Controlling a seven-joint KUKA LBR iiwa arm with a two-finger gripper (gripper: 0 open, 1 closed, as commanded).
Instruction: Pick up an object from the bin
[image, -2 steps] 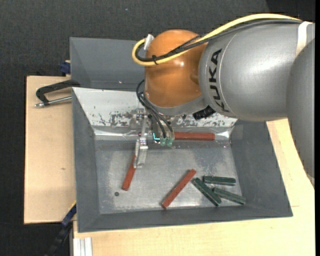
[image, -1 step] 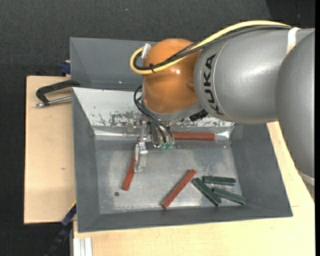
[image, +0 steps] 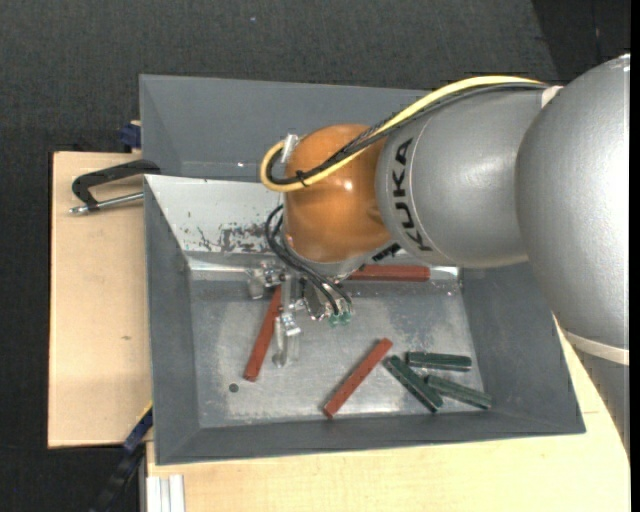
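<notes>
sticks lie loose on the floor of the grey bin (image: 170, 330). nearest the front wall is a middle red stick (image: 357, 377), a flat bar slanting from low left up to the right. just to its right, dark green sticks (image: 415, 383) sit in a small heap, one lying level across the top and the others angled down towards the right corner.

further in, on the left half of the floor, is the left red stick (image: 262, 340). its long axis runs steeply, the lower end pointing at the front left corner and the upper end rising to the right, where it passes under the robot's wrist. the gripper (image: 288, 335) hangs low just to the right of this stick, close alongside its upper half; whether they touch cannot be told, nor whether the gripper is spread or closed. nothing can be seen clamped in it.

behind that, a back red stick (image: 395, 272) lies level along the foot of the rear wall, its left part covered by the robot.

above all this the orange cover (image: 330, 205) hides much of the back of the bin. a yellow cable (image: 400, 115) loops over it, and the grey arm (image: 470, 180) bears the black lettering "kuka", read running up its side.
</notes>
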